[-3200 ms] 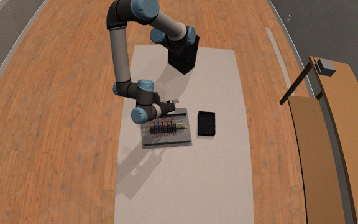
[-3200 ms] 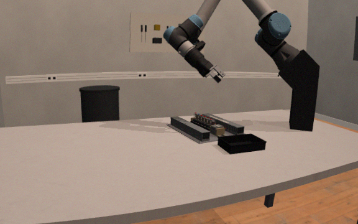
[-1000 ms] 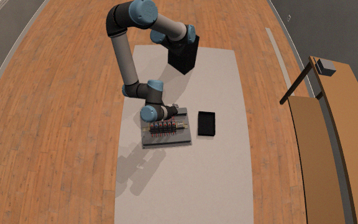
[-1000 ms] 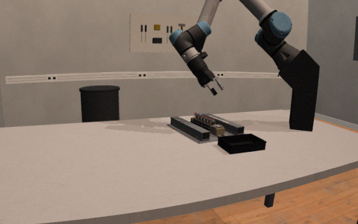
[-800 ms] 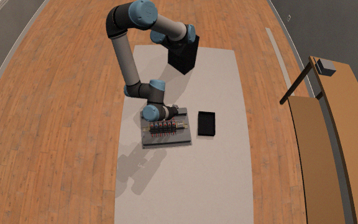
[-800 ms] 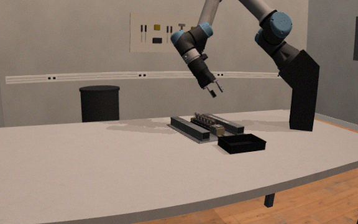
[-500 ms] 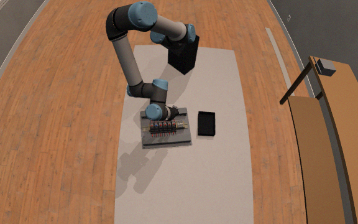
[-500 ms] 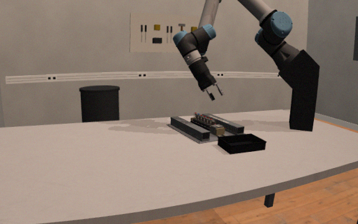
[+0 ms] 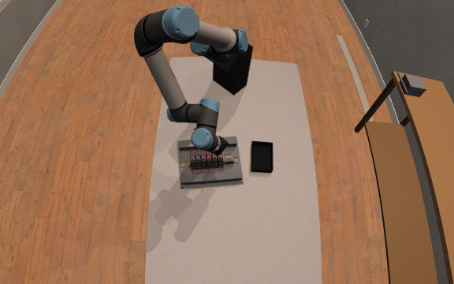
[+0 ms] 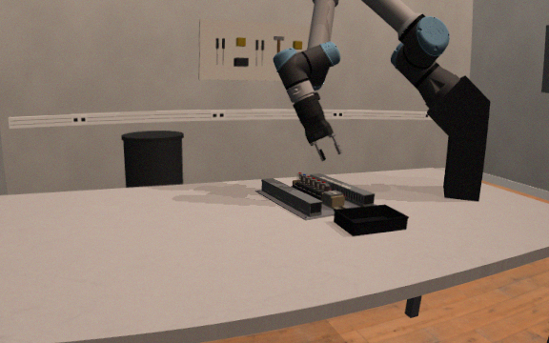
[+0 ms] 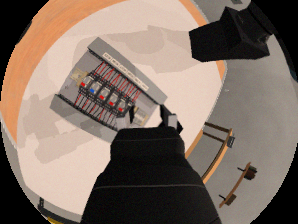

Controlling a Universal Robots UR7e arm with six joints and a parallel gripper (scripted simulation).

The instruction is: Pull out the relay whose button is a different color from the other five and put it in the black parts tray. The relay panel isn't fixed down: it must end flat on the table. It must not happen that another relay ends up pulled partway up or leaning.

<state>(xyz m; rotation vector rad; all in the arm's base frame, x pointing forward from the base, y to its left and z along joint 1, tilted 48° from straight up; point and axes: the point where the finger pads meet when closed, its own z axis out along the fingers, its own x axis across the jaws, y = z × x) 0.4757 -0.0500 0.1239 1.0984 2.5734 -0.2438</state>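
Step in hand: you were at the approach; the relay had not been pulled, and nothing had gone into the tray.
End effector (image 9: 220,151) (image 10: 330,154) (image 11: 146,110): it hung tilted above the relay panel (image 9: 235,173) (image 10: 306,217) (image 11: 87,62), fingers spread practically to their full width, with nothing between them.
Blue-button relay (image 9: 198,159) (image 10: 304,175) (image 11: 93,90): your target sat in the row, below the end effector and off to its side, second from the end farther from the tray; the other buttons you could make out were red.
Black parts tray (image 9: 262,172) (image 10: 370,228): it stood below the end effector on the opposite side from the target, just beside the panel.
Panel: it looked flat on the worktop (image 9: 266,221) (image 10: 160,257) (image 11: 45,100).
Next move: you likely needed to shift over the blue button, straighten the tilt, line the fingers up with that one relay, then descend between its neighbours. A skewed pull could have lifted the loose panel.
Label strip (image 11: 125,71): it carried dark characters along one duct, too blurred for you to read.
Brands: you could make out no legible name; the marks on the arm's blue caps were unreadable.
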